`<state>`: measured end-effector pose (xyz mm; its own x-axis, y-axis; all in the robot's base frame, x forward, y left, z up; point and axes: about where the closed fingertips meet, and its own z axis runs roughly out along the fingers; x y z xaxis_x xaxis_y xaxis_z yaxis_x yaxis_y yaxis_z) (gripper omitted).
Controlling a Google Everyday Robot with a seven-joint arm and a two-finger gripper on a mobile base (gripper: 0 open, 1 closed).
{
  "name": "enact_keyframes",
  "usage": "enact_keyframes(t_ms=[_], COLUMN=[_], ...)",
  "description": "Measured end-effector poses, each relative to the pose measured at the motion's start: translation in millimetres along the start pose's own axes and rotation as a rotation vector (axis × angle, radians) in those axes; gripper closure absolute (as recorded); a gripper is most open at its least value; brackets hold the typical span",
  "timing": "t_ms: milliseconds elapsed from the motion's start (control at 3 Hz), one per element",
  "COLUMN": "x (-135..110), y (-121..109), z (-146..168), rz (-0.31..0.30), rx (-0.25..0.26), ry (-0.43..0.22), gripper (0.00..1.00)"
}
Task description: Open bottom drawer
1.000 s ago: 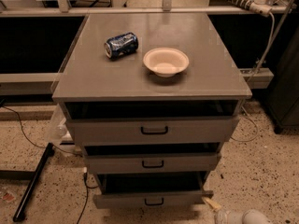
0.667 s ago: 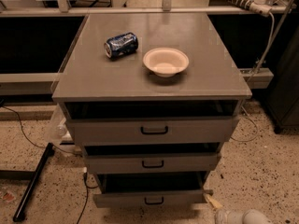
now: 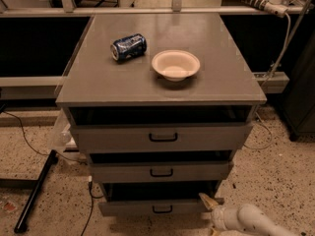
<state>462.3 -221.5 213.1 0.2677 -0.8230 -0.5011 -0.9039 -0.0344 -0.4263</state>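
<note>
Camera view: the bottom drawer (image 3: pixel 130 208) sits at the lower centre of the frame, lowest of three in the grey cabinet (image 3: pixel 98 82). Its black loop handle (image 3: pixel 162 209) lies horizontally at the middle of the drawer front. The gripper (image 3: pixel 209 204) is at the lower right of the frame, on the white arm (image 3: pixel 251 221), just beside the right end of the drawer front. It is open. The handle lies left of the gripper at nearly equal height, so the approach probably requires a leftward shift before any pull
</note>
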Motion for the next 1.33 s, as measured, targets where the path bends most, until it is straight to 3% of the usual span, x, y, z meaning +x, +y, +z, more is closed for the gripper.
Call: enact_keyframes(t_ms=[333,667,1000,1333], x=[-12,-1,38,51], y=[-35,-57,-62,-77], z=[33,63,88,85], rz=[-0.038,-0.035,0.021,0.024], rx=[-0.018,-0.037,-0.055,-0.029], ry=[-0.015,-0.003,0.039,0.060], gripper=[0.00,0.00,0.00,0.19])
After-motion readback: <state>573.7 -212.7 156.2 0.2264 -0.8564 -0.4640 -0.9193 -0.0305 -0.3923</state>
